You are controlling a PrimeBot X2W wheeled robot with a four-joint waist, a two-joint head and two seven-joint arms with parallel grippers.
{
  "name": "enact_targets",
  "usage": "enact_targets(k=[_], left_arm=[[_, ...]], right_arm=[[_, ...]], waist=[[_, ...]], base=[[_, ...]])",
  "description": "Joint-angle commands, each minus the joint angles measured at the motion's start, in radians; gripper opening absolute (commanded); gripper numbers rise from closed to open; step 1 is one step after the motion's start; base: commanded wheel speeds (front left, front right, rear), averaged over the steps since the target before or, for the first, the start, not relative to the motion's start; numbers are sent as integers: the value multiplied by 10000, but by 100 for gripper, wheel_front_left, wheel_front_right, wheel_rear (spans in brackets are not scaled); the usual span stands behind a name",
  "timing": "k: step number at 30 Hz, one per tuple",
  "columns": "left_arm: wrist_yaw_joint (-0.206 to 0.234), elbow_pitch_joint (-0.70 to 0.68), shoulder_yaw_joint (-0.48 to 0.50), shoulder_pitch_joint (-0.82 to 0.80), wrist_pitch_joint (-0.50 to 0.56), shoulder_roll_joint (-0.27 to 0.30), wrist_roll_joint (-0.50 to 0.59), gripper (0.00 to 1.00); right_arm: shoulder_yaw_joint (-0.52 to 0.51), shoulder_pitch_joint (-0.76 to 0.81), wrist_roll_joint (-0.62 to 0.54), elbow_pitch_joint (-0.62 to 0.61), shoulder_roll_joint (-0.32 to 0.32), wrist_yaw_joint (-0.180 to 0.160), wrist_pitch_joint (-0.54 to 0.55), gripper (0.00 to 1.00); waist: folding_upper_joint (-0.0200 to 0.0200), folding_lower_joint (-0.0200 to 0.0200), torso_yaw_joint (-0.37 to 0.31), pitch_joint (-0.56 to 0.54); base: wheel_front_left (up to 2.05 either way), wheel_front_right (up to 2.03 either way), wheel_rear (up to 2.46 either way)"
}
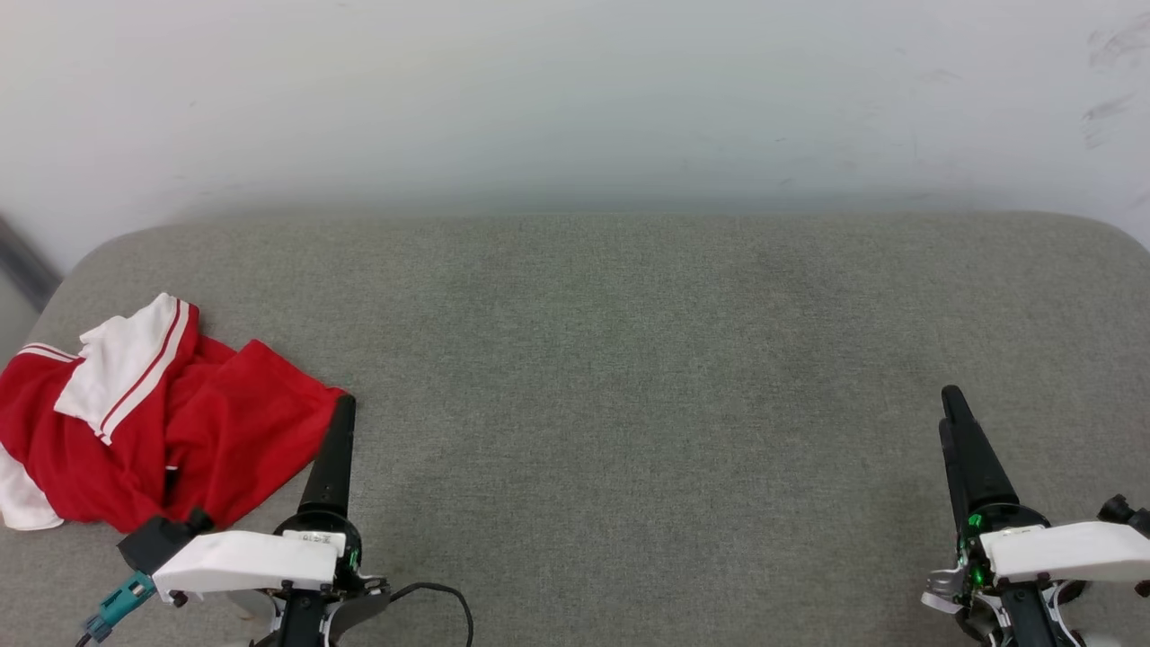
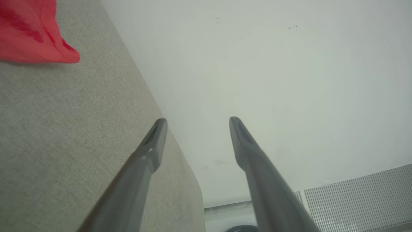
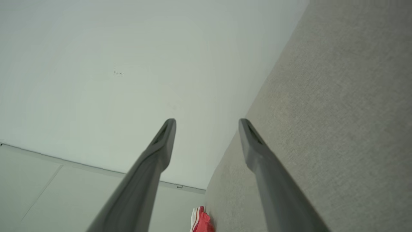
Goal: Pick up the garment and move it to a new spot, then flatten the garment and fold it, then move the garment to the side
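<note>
The garment (image 1: 153,422), a red T-shirt with white striped sleeves, lies crumpled at the left edge of the grey padded surface (image 1: 629,359). My left gripper (image 1: 343,409) stands just right of its red hem, with nothing between its fingers. In the left wrist view the left gripper (image 2: 197,124) is open, and a red corner of the garment (image 2: 32,35) shows at the upper left. My right gripper (image 1: 950,404) hovers at the far right, well away from the shirt. The right wrist view shows that gripper (image 3: 207,124) open, with a small bit of the garment (image 3: 201,222) in the distance.
A pale wall (image 1: 575,99) rises behind the padded surface. The surface has rounded corners and drops off at its left edge (image 1: 36,314). A black cable (image 1: 440,598) loops beside my left wrist.
</note>
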Motion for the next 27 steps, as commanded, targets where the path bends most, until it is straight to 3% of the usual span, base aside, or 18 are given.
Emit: enact_targets(k=[1,15,27], left_arm=[[-6,-260,-80,-196,-104,22,426,100],[-6,-396,-555,-219,-620,178,3447,100],[-1,-315,-666,-263,-1015,350,6022,100]], right_arm=[[65,-75,-522,-285,-96,2,-118,100],[236,38,-4373,-790,-49,3,-447,100],[185,115,-6916,-1238,21,3,-368,100]], waist=[[0,0,-1,0],[0,0,-12,-15],[0,0,-55,-19]], base=[[0,0,0],[0,0,0],[0,0,0]])
